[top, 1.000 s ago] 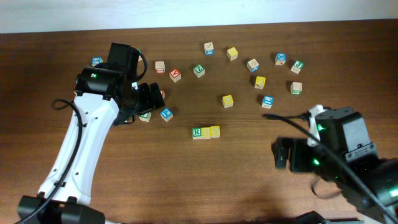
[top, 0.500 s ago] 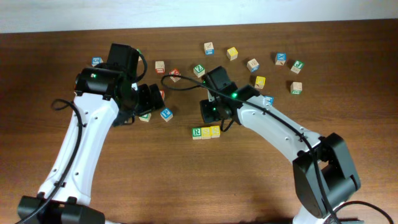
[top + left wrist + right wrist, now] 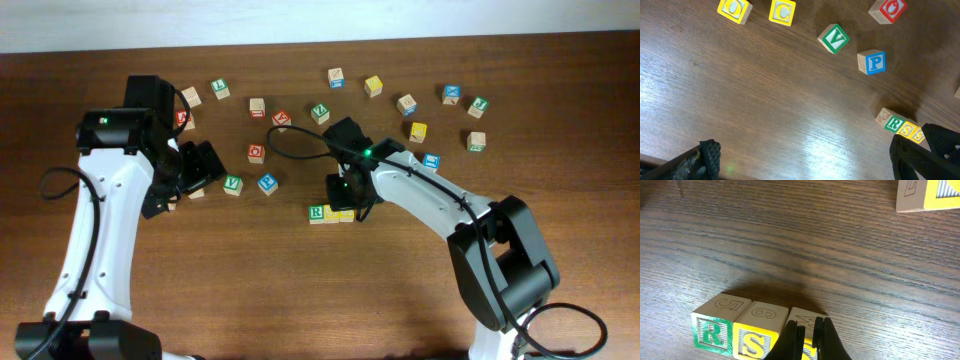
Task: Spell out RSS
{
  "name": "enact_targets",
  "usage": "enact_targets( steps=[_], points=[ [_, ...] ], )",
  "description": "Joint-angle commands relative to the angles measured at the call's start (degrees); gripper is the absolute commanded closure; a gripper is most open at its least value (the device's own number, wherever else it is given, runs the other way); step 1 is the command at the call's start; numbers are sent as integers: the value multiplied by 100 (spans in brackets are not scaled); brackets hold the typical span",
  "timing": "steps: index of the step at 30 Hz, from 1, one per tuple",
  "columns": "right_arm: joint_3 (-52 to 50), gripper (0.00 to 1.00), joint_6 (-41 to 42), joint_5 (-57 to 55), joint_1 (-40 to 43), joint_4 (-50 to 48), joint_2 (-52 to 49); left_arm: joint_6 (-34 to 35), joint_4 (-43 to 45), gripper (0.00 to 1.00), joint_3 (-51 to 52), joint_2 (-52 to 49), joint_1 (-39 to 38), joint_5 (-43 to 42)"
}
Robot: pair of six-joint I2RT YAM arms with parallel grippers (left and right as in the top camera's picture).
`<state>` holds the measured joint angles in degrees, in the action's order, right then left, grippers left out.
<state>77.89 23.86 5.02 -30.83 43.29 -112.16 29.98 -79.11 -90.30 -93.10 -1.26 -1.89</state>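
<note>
The RSS cubes stand in a row touching each other: the white-faced green R cube (image 3: 316, 212) (image 3: 712, 330) (image 3: 895, 123), a yellow S cube (image 3: 331, 213) (image 3: 757, 335), and a second yellow cube (image 3: 346, 214) (image 3: 805, 316) whose face is mostly hidden in the right wrist view. My right gripper (image 3: 345, 196) (image 3: 808, 335) hangs shut just over that last cube, with nothing between its fingers. My left gripper (image 3: 207, 166) (image 3: 805, 157) is wide open and empty, well left of the row over bare wood.
Loose letter cubes lie scattered: a green V (image 3: 232, 183) (image 3: 833, 38), a blue P (image 3: 267, 183) (image 3: 871, 62), a red one (image 3: 256, 152), and yellow O (image 3: 735, 7) and C (image 3: 782, 11) cubes. More lie along the back, among them a yellow one (image 3: 373, 85) and a blue one (image 3: 451, 94).
My right arm swung in from the lower right to the row and its gripper closed. The left arm shifted to the left, away from the V and P cubes.
</note>
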Motion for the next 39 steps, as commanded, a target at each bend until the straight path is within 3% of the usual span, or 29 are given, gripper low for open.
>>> enact_targets(
  steps=[1,5,8,10,11,12,15,20,39],
  points=[
    [109,96,48,55,26,-61,-90,15,-9,1,-59,55,20,-57],
    [1342,96,46,55,529,1451,92,13,-4,1,-59,55,20,-170],
    [1078,96,48,52,723,2181,66,13,107,1,-31,20,-76,-334],
    [527,96,70,133,723,1825,26,11,286,74,282,0,-369,-321],
    [192,96,68,426,723,1427,24,13,640,97,643,0,-579,-323],
    [-31,96,68,739,721,1075,24,15,1169,100,1095,-17,-809,-361],
    [-140,96,68,813,719,765,24,13,2594,100,1947,-396,-1528,-730],
    [-140,96,68,837,717,616,24,127,3464,100,2000,-1617,-1971,-1104],
    [-151,96,68,1259,717,468,24,160,3838,100,2000,-1956,-2039,-2026]
  ],
)
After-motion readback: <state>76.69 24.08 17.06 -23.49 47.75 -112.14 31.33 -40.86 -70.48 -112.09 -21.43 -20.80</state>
